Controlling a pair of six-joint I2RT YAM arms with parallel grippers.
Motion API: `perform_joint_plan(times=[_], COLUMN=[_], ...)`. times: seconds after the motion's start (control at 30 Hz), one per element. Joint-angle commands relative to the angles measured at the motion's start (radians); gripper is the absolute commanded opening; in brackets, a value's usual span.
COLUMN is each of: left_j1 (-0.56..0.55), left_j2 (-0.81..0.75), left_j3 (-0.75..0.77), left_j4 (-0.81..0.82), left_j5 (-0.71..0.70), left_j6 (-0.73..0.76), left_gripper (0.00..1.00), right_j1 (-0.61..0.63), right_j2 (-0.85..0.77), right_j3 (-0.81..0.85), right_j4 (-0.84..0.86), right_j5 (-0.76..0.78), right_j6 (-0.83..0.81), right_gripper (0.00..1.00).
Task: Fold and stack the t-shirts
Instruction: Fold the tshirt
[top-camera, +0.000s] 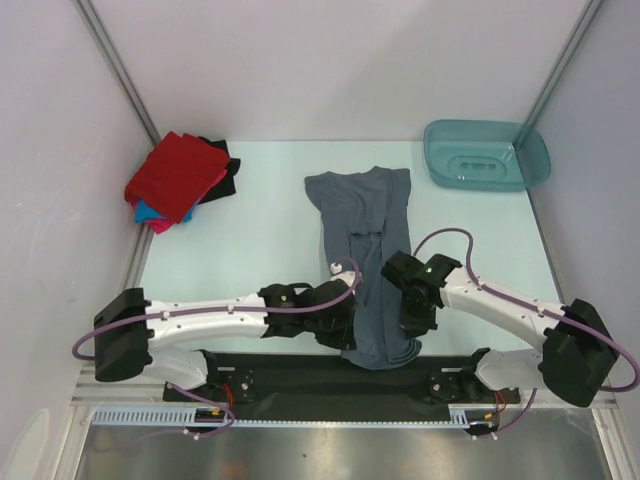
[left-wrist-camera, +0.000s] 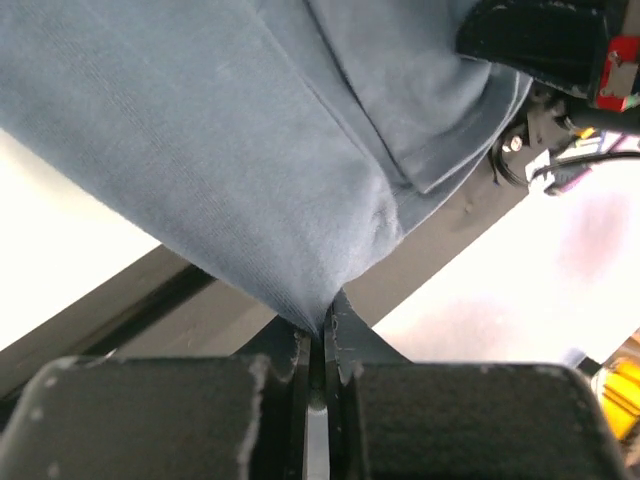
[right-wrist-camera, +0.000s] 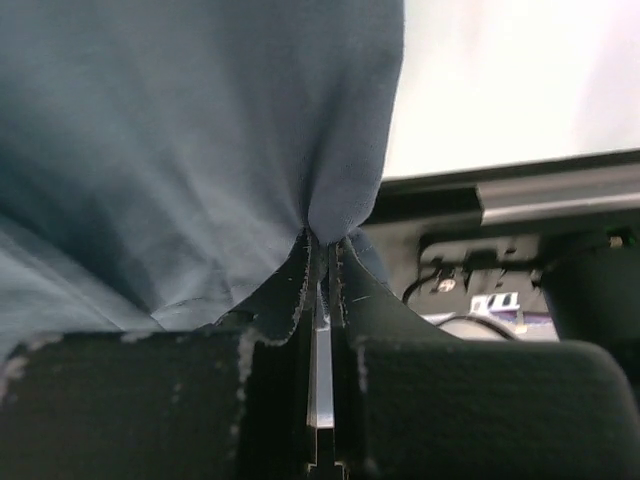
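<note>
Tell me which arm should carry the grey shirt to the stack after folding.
Left, probably: the stack sits far left, its side. Both the left gripper and right gripper pinch the grey shirt.

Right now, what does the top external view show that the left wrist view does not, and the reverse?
Only the top external view shows the stack of folded cloth t-shirts, red on top, at the far left, and the teal plastic tub at the far right. Only the left wrist view shows up close that the left gripper is pinched shut on a fold of cloth. Both show the slate grey-blue cloth t-shirt.
</note>
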Motion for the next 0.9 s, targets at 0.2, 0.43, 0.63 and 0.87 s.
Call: perform_joint_plan(times=[0.2, 0.43, 0.63, 0.87], left_j1=[0.017, 0.014, 0.015, 0.017], left_j2=[-0.057, -0.015, 0.003, -0.043], left_j3=[0.117, 0.076, 0.053, 0.129], left_j4=[-0.368, -0.415, -0.420, -0.527], left_j5=[-0.004, 0.128, 0.180, 0.004], left_j6=[0.180, 0.202, 0.218, 0.205], left_gripper=[0.03, 0.01, 0.08, 0.83], right_j1=[0.016, 0.058, 0.085, 0.072], right_j2=[-0.042, -0.042, 0.001, 0.024], right_j3=[0.094, 0.052, 0.012, 0.173], right_j4=[-0.181, -0.180, -0.140, -0.212], right_j5=[-0.098, -0.198, -0.274, -0.068], right_j6=[-0.062, -0.071, -0.095, -0.077], right_gripper=[0.00, 0.00, 0.14, 0.76])
